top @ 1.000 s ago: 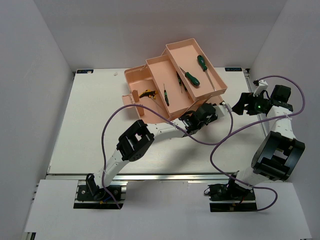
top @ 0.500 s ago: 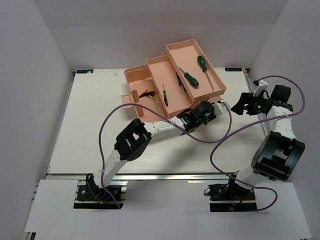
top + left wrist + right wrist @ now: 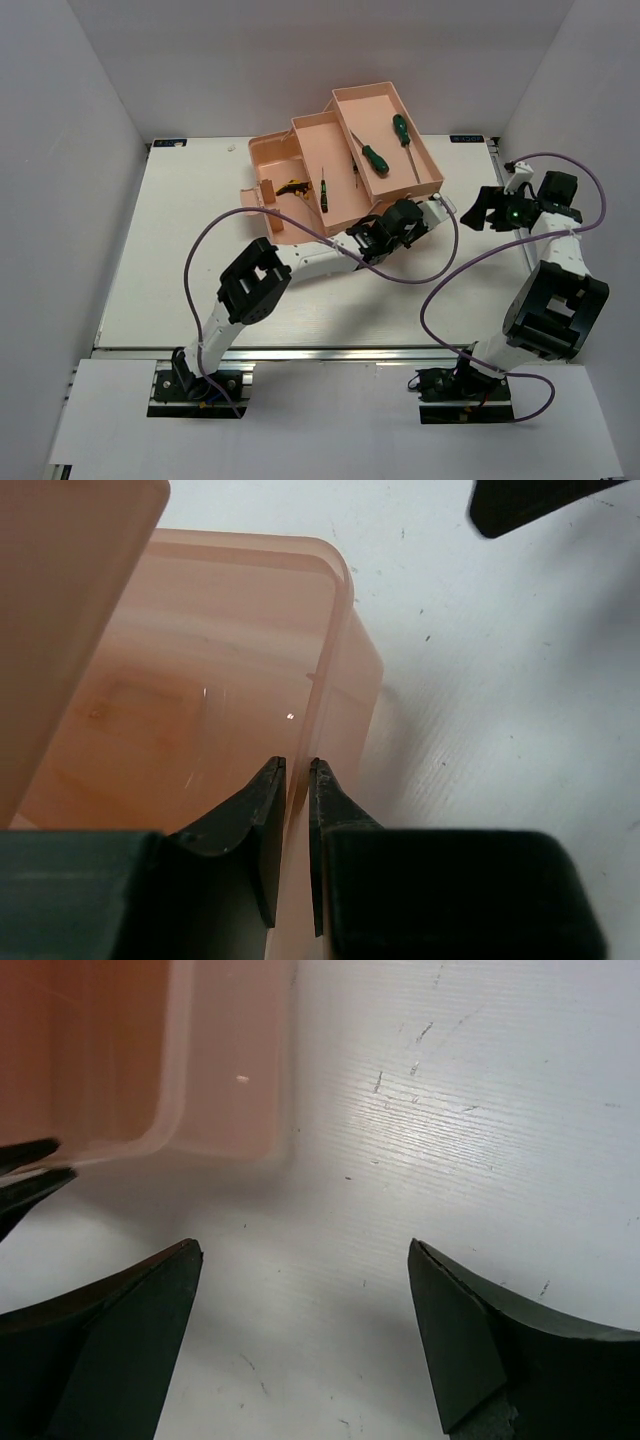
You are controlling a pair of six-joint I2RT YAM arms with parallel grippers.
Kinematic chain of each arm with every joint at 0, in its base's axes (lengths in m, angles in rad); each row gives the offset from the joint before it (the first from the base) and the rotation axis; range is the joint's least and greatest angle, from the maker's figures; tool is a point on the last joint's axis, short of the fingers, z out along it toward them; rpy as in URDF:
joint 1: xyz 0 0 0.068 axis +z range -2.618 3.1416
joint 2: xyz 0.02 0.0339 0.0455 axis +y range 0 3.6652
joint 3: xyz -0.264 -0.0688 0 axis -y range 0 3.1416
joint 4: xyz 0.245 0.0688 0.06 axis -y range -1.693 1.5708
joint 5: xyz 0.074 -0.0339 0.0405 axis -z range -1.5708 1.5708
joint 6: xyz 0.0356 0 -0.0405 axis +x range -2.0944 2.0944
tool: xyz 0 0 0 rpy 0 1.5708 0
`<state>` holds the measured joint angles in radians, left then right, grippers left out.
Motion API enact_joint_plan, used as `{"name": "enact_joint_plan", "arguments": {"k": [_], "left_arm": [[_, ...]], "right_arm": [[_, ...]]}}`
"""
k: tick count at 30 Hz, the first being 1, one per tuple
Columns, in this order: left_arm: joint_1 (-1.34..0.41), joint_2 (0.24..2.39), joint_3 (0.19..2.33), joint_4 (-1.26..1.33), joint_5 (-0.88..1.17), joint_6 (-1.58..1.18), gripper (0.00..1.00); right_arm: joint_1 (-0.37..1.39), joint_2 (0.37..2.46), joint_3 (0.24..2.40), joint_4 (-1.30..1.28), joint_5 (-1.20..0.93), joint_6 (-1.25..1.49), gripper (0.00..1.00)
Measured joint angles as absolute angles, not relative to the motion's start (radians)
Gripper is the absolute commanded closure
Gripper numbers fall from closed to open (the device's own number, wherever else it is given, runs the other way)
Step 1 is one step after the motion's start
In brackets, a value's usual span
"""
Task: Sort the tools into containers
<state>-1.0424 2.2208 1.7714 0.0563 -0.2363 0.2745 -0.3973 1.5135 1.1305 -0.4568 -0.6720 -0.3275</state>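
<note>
The pink toolbox (image 3: pixel 360 110), trays folded out at the far middle of the table (image 3: pixel 180 250), has turned a little and slid leftward, its screwdrivers (image 3: pixel 374 158) riding inside. The left pincer (image 3: pixel 297 780), nearly closed, pinches a tray wall; probably it is repositioning the box. The right pincer (image 3: pixel 305 1260) waits wide open, empty, nearby.

1. From above, the left hand (image 3: pixel 430 210) lies under its own wrist. Its fingertips, and the toolbox (image 3: pixel 375 105) wall they meet, are hidden.
2. The left arm (image 3: pixel 320 258) covers the toolbox's near edge.
3. The screwdrivers (image 3: pixel 373 158) are too small to make out their tips.
4. Left wrist view: a blurred tray (image 3: pixel 70 600) is cut off at the left, and a dark shape (image 3: pixel 530 500) at the top.
5. Right wrist view: only one toolbox corner shows, and two black tips (image 3: pixel 25 1175) are cut by the left edge.
</note>
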Motion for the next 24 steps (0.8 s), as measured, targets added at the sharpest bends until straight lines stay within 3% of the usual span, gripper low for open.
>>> {"name": "enact_joint_plan", "arguments": {"k": [10, 15, 24], "left_arm": [[-1.042, 2.086, 1.662, 0.101, -0.272, 0.234, 1.0], [-1.042, 2.062, 1.651, 0.147, -0.281, 0.196, 1.0], [-1.042, 1.987, 1.578, 0.188, -0.291, 0.132, 1.0]], "right_arm": [[-0.254, 1.729, 1.138, -0.384, -0.559, -0.156, 0.27], [-0.234, 1.886, 1.221, -0.387, -0.566, -0.094, 0.28], [-0.157, 2.134, 1.457, -0.384, -0.841, 0.019, 0.3]]}}
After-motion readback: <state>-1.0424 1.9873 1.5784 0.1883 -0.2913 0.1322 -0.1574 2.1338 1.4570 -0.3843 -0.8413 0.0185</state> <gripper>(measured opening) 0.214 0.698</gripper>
